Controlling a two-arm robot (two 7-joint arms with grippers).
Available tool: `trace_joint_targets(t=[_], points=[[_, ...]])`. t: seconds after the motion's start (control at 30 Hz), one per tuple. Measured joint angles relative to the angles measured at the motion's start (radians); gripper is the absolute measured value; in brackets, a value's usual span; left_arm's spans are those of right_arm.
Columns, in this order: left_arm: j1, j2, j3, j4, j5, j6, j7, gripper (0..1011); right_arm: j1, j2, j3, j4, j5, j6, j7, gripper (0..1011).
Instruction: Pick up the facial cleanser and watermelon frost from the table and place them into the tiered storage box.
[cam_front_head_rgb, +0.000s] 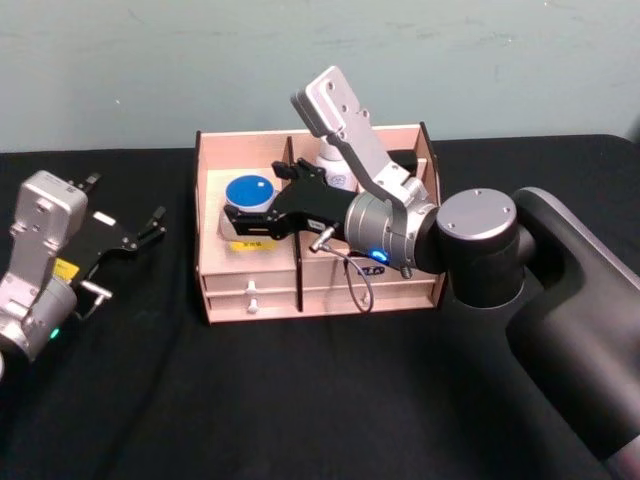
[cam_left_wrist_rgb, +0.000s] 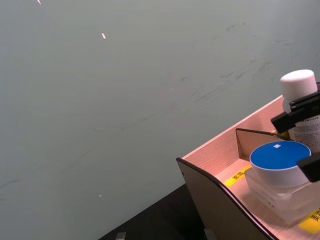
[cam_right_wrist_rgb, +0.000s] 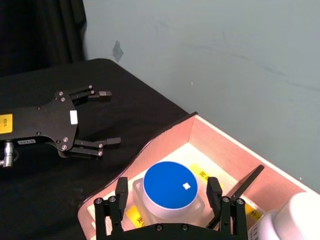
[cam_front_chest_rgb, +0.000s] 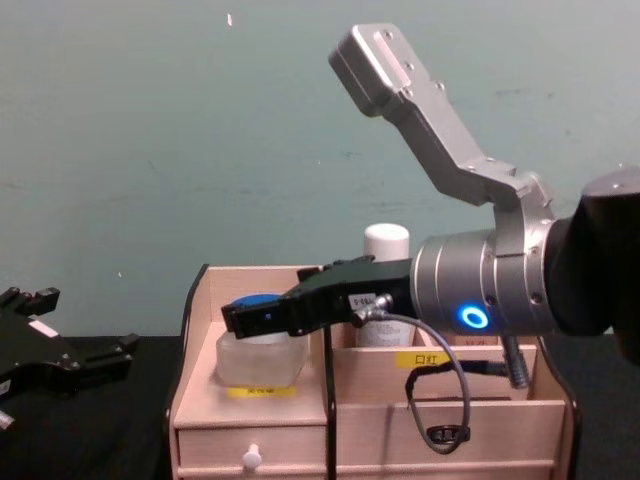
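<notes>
The tiered storage box (cam_front_head_rgb: 204, 205) stands mid-table. A clear jar with a blue lid (cam_front_head_rgb: 248, 190) rests on its left shelf. A white-capped bottle (cam_front_head_rgb: 330, 165) stands in the compartment behind the divider. I cannot tell which is the facial cleanser and which the watermelon frost. My right gripper (cam_front_head_rgb: 252, 195) straddles the jar (cam_right_wrist_rgb: 169, 184), one finger (cam_right_wrist_rgb: 120, 192) on each side with a thin gap showing, so it reads as open. From the chest the jar (cam_front_chest_rgb: 260, 360) sits flat on the shelf. My left gripper (cam_front_head_rgb: 125, 200) is open above the cloth, left of the box.
Black cloth covers the table (cam_front_head_rgb: 300, 400). Two white-knobbed drawers (cam_front_head_rgb: 250, 297) face me at the box front. A dark divider (cam_left_wrist_rgb: 250, 132) separates the jar's shelf from the bottle (cam_left_wrist_rgb: 298, 82). A teal wall rises behind.
</notes>
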Motion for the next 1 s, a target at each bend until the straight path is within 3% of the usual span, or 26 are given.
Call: trace_joint_targets(t=[0.27, 0.57, 0.73, 0.8, 1.0], points=[[0.0, 0.0, 0.0, 0.0, 0.0, 0.0, 0.0, 1010, -0.019, 0.02, 0.013, -0.06, 0.01, -0.022, 0.003, 1002], [0.0, 0.0, 0.0, 0.0, 0.0, 0.0, 0.0, 1010, -0.108, 0.079, 0.056, -0.236, 0.028, -0.073, -0.027, 1002], [0.0, 0.0, 0.0, 0.0, 0.0, 0.0, 0.0, 1010, -0.181, 0.116, 0.101, -0.336, 0.027, -0.116, -0.075, 1002], [0.0, 0.0, 0.0, 0.0, 0.0, 0.0, 0.0, 1010, -0.232, 0.141, 0.144, -0.394, 0.024, -0.147, -0.106, 1002], [0.0, 0.0, 0.0, 0.0, 0.0, 0.0, 0.0, 1010, -0.316, 0.176, 0.229, -0.473, 0.015, -0.19, -0.152, 1002]])
